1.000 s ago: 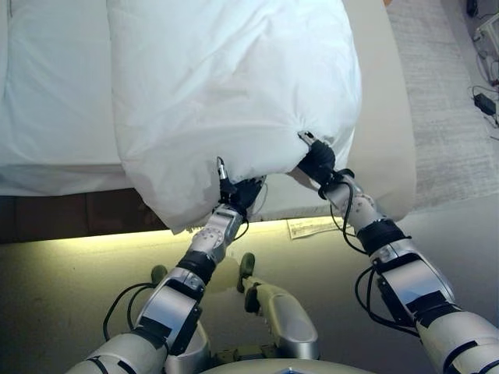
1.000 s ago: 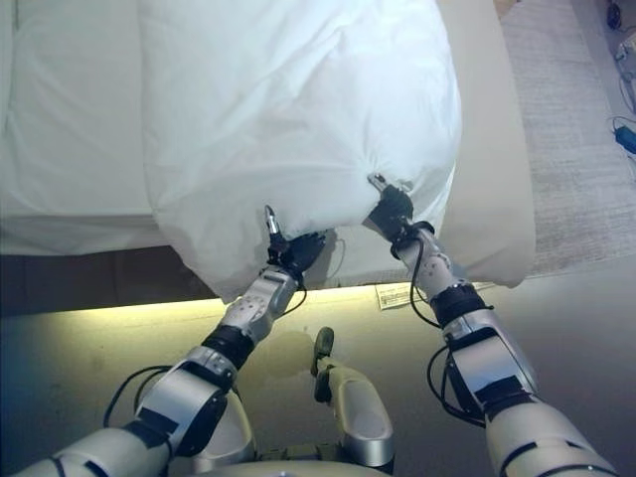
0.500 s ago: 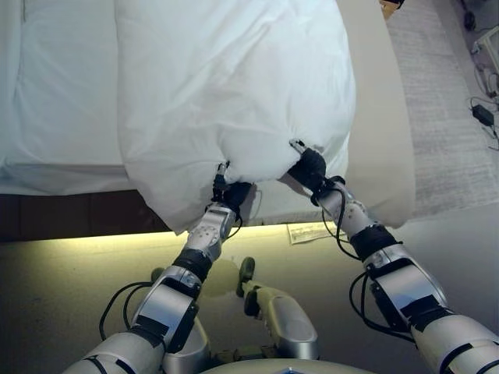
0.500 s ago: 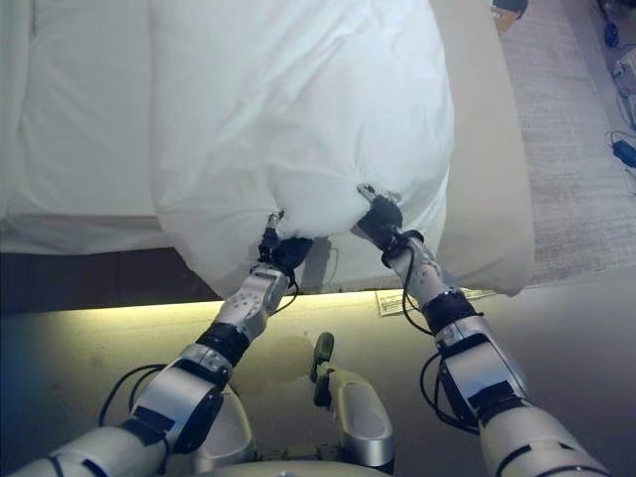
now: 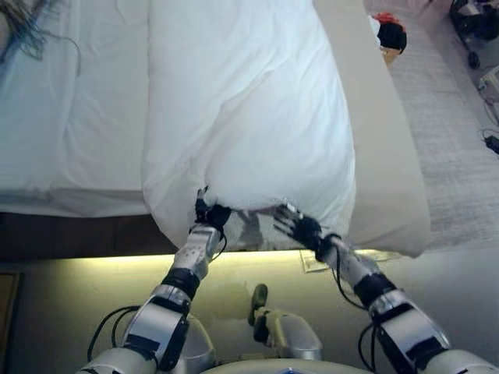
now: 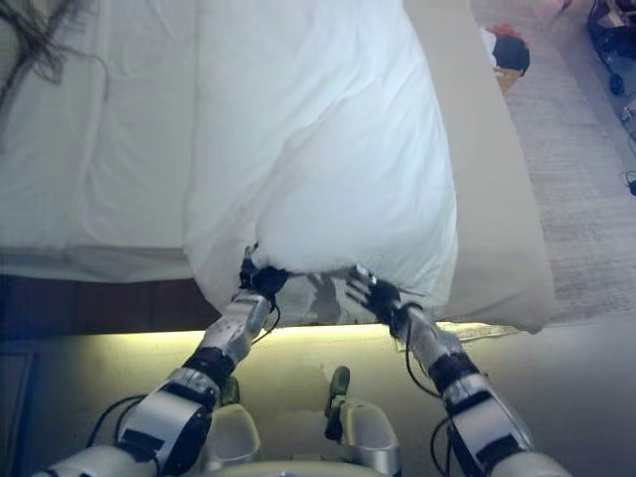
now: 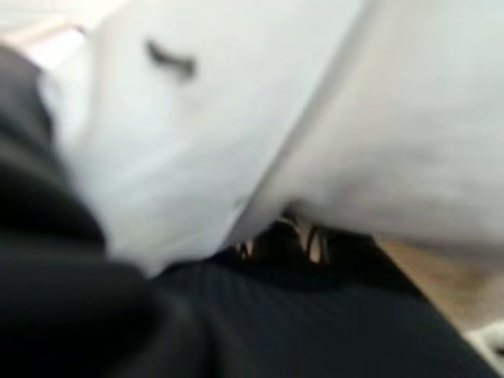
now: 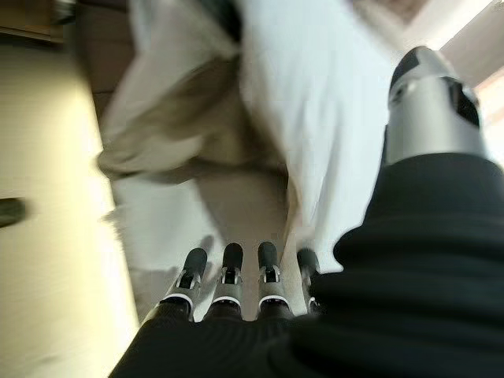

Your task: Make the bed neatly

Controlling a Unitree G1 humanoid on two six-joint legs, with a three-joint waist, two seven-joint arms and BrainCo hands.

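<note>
While my left robot hand [image 5: 209, 215] shows in the left eye view tucked at the near hem of the white duvet [image 5: 249, 117], my right robot hand [image 5: 299, 227] hangs just below that hem with its fingers spread and straight, holding nothing. The duvet lies folded into a long band on the bed [image 5: 70, 117], its long axis running from the side edge near me away towards the far side, its near end drooping over the mattress edge. To its right a beige cover [image 5: 386, 164] lies bare; a carpet [image 5: 460, 156] lies beyond.

Seen from the right eye view, the same holds: the right robot hand [image 6: 373, 293] is clear of the cloth, the left one [image 6: 260, 278] is pressed into it.

Looking through the left wrist view, I see white cloth bunched over my fingers [image 7: 303, 236], which are mostly buried; I cannot tell whether they are clamped on it.

Looking through the right wrist view, my fingers [image 8: 236, 268] stand straight in a row with the thumb apart, the duvet's hem [image 8: 197, 102] just ahead of them, untouched.

I judge I am mid-spread: the duvet covers only a strip. Next I need the right robot hand back on the hem, then a pull sideways to open the fold across the bed.
</note>
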